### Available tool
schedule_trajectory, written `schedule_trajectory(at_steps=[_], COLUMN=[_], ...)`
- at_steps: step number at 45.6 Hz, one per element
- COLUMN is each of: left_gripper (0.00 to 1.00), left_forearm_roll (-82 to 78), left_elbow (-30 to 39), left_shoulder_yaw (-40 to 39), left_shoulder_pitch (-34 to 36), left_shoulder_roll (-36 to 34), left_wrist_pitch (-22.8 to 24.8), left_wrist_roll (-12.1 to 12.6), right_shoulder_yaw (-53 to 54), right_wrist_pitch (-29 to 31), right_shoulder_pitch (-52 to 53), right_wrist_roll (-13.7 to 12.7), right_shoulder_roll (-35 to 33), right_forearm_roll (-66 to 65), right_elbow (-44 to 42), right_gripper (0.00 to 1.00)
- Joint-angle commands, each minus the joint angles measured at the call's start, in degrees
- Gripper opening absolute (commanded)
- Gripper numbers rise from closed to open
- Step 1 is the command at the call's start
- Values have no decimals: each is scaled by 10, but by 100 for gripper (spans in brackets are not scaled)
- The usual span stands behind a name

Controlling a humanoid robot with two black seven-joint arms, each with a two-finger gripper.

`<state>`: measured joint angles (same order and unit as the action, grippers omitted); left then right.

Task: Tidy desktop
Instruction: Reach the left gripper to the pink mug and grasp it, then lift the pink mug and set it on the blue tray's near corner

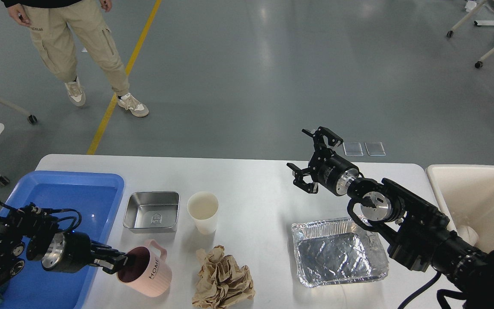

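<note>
Five items remain on the desktop (251,180) across the lower frame; left gripper (120,262) clamps the tilted pink mug (148,270) rim beside the blue tray (64,180), right gripper (313,161) spread, empty.

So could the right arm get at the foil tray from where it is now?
Probably yes. The right gripper is open and empty, hovering above the desktop just beyond the foil tray. Nothing lies between them, though the arm's own links overhang the tray's right edge.
</note>
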<state>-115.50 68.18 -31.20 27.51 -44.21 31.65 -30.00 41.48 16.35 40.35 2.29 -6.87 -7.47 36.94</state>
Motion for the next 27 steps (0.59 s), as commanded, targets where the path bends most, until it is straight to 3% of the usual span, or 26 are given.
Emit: schedule_trajectory(at_steps=[1,14,27], left_gripper=[1,1,2], left_forearm_roll=[-1,3,65], left_elbow=[0,11,70], left_shoulder_yaw=[-1,-10,-40], left_shoulder_pitch=[4,9,7], left_shoulder_roll=[-1,-16,-104], left_wrist_pitch=[0,0,0], left_wrist_roll=[-9,-25,-38], right_shoulder_yaw=[0,0,-1], right_wrist_pitch=[-1,-1,-4], right_shoulder_pitch=[-1,0,2], right_wrist_roll=[0,0,0], right_shoulder_roll=[1,1,5], right_forearm_roll=[0,0,0], right_elbow=[0,0,-2], right_gripper=[100,100,100])
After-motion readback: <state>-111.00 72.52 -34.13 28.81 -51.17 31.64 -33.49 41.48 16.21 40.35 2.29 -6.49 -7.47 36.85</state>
